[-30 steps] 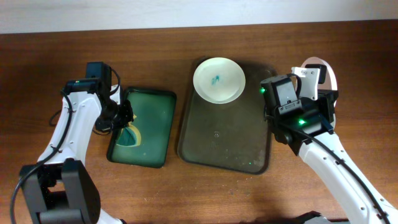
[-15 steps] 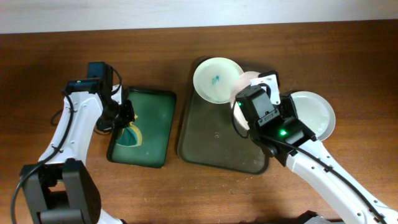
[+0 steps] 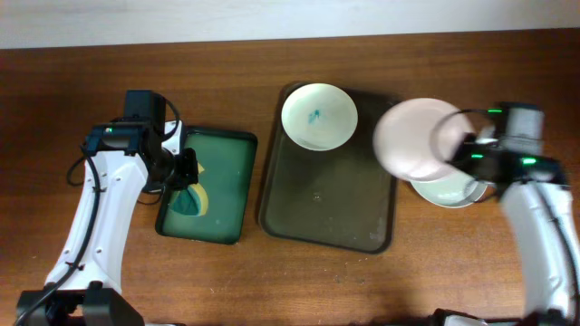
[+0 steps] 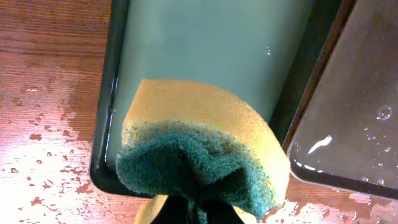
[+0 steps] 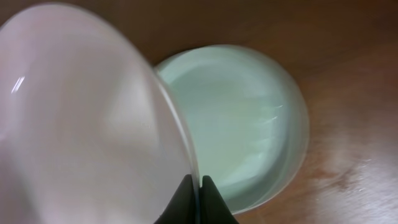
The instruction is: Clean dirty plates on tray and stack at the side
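A white plate with a teal smear lies at the far end of the dark olive tray. My right gripper is shut on the rim of a plain white plate and holds it tilted mostly to the right of the tray. In the right wrist view the held plate is pinched between the fingers, above a third plate that rests on the table. My left gripper is shut on a yellow and green sponge over the small green tray.
The small glossy green tray holds water and stands left of the dark tray; its wall shows in the left wrist view. Water drops lie on the wooden table. The dark tray's wet corner is at the right.
My right arm has swung from over the tray to the right, carrying the plain plate above the plate on the table. My left arm has hardly moved.
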Action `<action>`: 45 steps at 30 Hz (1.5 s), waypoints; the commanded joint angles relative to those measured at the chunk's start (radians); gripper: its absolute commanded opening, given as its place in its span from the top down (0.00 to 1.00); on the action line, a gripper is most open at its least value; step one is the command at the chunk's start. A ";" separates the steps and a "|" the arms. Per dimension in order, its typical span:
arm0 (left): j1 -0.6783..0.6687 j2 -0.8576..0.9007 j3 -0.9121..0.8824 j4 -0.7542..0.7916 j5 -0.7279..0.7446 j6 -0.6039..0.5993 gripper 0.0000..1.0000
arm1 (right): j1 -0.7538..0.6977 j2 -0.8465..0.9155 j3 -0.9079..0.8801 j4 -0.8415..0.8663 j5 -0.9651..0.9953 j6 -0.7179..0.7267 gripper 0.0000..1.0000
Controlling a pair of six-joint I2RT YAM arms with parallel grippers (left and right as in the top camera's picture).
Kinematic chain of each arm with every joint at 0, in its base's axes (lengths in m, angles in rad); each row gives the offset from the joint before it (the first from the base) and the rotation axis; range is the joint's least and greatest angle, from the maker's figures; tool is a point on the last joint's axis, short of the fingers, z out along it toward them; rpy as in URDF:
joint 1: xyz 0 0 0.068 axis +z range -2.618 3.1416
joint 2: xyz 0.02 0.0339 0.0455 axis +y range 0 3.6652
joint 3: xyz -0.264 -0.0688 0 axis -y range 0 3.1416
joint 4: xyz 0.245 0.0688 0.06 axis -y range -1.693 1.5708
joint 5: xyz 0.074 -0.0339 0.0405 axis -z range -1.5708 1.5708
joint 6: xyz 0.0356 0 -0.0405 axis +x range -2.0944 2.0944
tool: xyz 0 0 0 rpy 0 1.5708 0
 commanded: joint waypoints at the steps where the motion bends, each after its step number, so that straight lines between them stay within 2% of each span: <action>1: -0.009 -0.023 -0.003 0.002 0.014 0.016 0.97 | -0.252 0.148 0.013 0.003 -0.149 0.014 0.96; 2: -0.009 -0.023 -0.003 0.003 0.014 0.016 0.97 | -0.282 0.204 0.013 0.005 -0.217 -0.009 0.88; 3: -0.010 -0.023 -0.003 0.014 0.014 0.017 0.96 | -0.264 0.237 0.013 0.024 -0.278 -0.098 0.57; 4: -0.010 -0.023 -0.002 0.022 0.014 0.016 0.97 | -0.243 0.229 0.017 0.030 -0.286 -0.127 0.41; 5: -0.009 -0.025 0.000 0.025 0.014 0.016 0.97 | -0.224 0.214 0.026 0.025 -0.318 -0.129 0.37; 7: -0.009 -0.055 0.001 0.025 0.014 0.026 0.98 | -0.103 0.052 0.091 -0.040 -0.495 -0.159 0.37; 10: -0.010 -0.079 -0.010 0.060 0.013 0.033 0.96 | 0.140 -0.253 0.106 -0.042 -0.418 -0.181 0.35; 13: -0.010 -0.075 -0.044 0.116 0.014 0.042 0.96 | 0.322 -0.371 0.106 -0.043 -0.397 -0.181 0.32; 15: -0.010 -0.068 -0.050 0.129 0.014 0.042 0.93 | 0.422 -0.248 0.104 -0.048 -0.320 -0.180 0.42; 17: -0.010 -0.053 -0.101 0.192 0.015 0.040 0.94 | 0.445 -0.013 0.136 -0.025 -0.304 -0.180 0.42; 19: -0.010 -0.041 -0.152 0.223 0.015 0.037 0.95 | 0.426 0.265 0.262 0.008 -0.238 -0.181 0.43; 20: -0.010 -0.040 -0.164 0.229 0.015 0.037 0.94 | 0.425 0.341 0.303 0.021 -0.214 -0.181 0.44; 21: -0.010 -0.039 -0.169 0.229 0.015 0.037 0.95 | 0.425 0.488 0.375 0.080 -0.204 -0.180 0.46; 24: -0.010 -0.039 -0.169 0.231 0.018 0.037 0.94 | 0.442 0.705 0.412 0.243 -0.222 -0.177 0.55; 25: -0.010 -0.039 -0.169 0.231 0.027 0.038 0.94 | 0.446 0.735 0.412 0.264 -0.222 -0.177 0.65; 26: -0.014 -0.039 -0.169 0.231 0.036 0.038 0.94 | 0.447 0.749 0.412 0.259 -0.223 -0.177 0.95; 27: -0.018 -0.039 -0.169 0.230 0.036 0.038 0.94 | 0.446 0.738 0.413 0.222 -0.234 -0.153 0.96; 30: -0.029 -0.039 -0.169 0.231 0.036 0.038 0.94 | 0.439 0.621 0.413 0.025 -0.263 -0.100 0.96; 33: -0.033 -0.039 -0.169 0.232 0.036 0.038 0.94 | 0.453 0.527 0.411 -0.250 -0.214 -0.044 0.96; 34: -0.033 -0.039 -0.169 0.232 0.036 0.038 0.94 | 0.479 0.525 0.389 -0.391 -0.206 -0.044 0.96; 35: -0.033 -0.039 -0.169 0.231 0.037 0.038 0.94 | 0.515 0.525 0.317 -0.389 -0.163 0.006 0.96; 36: -0.033 -0.039 -0.169 0.231 0.037 0.038 0.94 | 0.547 0.525 0.212 -0.284 -0.121 0.089 0.96; 38: -0.033 -0.039 -0.169 0.231 0.037 0.038 0.94 | 0.556 0.525 0.123 -0.145 -0.123 0.150 0.96; 39: -0.033 -0.039 -0.169 0.233 0.036 0.038 0.94 | 0.552 0.521 0.122 -0.104 -0.142 0.106 0.79; 40: -0.034 -0.039 -0.174 0.259 0.036 0.038 0.94 | 0.548 0.470 0.163 -0.135 -0.153 0.023 0.69; 43: -0.060 -0.031 -0.281 0.409 0.032 0.038 0.96 | 0.550 0.253 0.205 -0.198 -0.152 -0.079 0.58; 45: -0.077 0.021 -0.367 0.516 0.031 0.038 0.98 | 0.550 0.110 0.205 -0.267 -0.152 -0.084 0.53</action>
